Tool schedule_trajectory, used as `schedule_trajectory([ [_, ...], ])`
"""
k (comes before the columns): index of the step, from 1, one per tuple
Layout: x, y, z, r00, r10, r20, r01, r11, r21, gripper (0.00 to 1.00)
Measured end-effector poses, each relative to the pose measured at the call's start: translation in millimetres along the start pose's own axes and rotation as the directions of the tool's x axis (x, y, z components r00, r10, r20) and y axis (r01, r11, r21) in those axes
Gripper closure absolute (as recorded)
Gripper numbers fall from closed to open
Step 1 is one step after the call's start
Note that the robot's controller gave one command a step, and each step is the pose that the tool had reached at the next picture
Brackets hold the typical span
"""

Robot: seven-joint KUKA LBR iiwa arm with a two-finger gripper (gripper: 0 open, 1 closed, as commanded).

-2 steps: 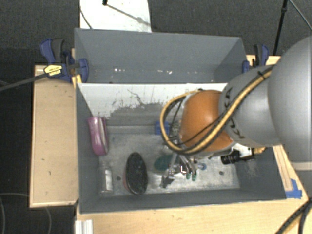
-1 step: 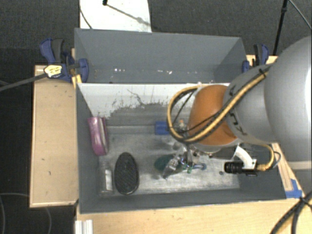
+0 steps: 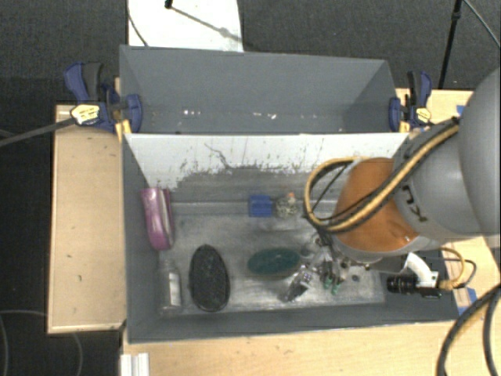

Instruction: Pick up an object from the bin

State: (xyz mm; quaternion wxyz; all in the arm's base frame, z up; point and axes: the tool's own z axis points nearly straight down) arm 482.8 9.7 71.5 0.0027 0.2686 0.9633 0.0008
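Note:
My gripper [image 3: 311,276] reaches down below the orange wrist cover to the bin floor at the front right. Its tip is just right of a dark teal oval thing [image 3: 272,262] that lies flat on the floor; whether the two touch is unclear. A black oval brush-like thing [image 3: 210,277] lies further left, near the front wall. Behind the gripper, a small blue block [image 3: 261,206] lies on the floor near the back slope, with a small clear piece beside it.
A pink oblong thing [image 3: 157,218] lies along the left wall. A small clear bottle-like thing [image 3: 171,285] sits in the front left corner. The arm and its cables cover the right part of the bin.

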Motion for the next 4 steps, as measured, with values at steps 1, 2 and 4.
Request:
schedule_trajectory([
  [1, -15.1, 40.0, -0.6, 0.98, 0.199, -0.003, -0.199, 0.98, 0.002, 0.0],
  [2, -18.4, 40.1, -3.2, 0.98, 0.201, 0.007, -0.201, 0.98, -0.004, 1.0],
  [4, -21.9, 41.7, -116.0, 0.981, 0.193, 0.001, -0.193, 0.981, -0.002, 1.0],
])
